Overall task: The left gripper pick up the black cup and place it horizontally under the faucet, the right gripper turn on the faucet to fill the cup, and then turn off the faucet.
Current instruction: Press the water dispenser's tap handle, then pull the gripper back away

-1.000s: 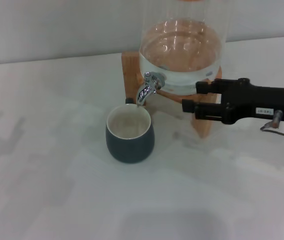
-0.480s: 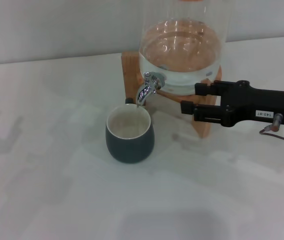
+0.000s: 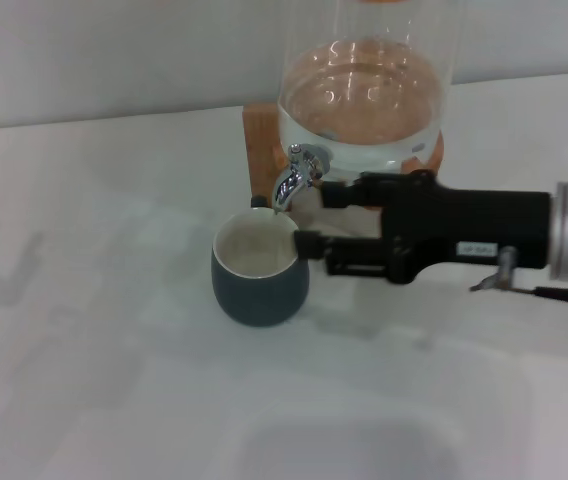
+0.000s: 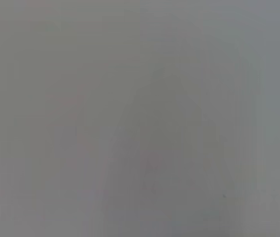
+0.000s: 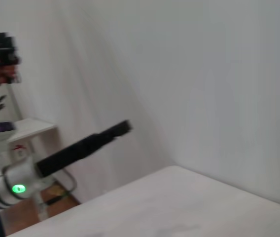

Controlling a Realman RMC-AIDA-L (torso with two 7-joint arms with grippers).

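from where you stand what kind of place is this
Probably a robot test bench staged as a drinks station, not a real kitchen: a plain white table, a glass water dispenser on a wooden stand with a chrome faucet, a black cup under it, and the right gripper reaching in.

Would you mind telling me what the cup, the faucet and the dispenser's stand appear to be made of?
The black cup looks like glazed ceramic: matte dark outside, cream inside. The faucet appears to be polished chromed metal, given its bright reflections. The stand looks like light unpainted wood, judging by its warm orange-brown colour.
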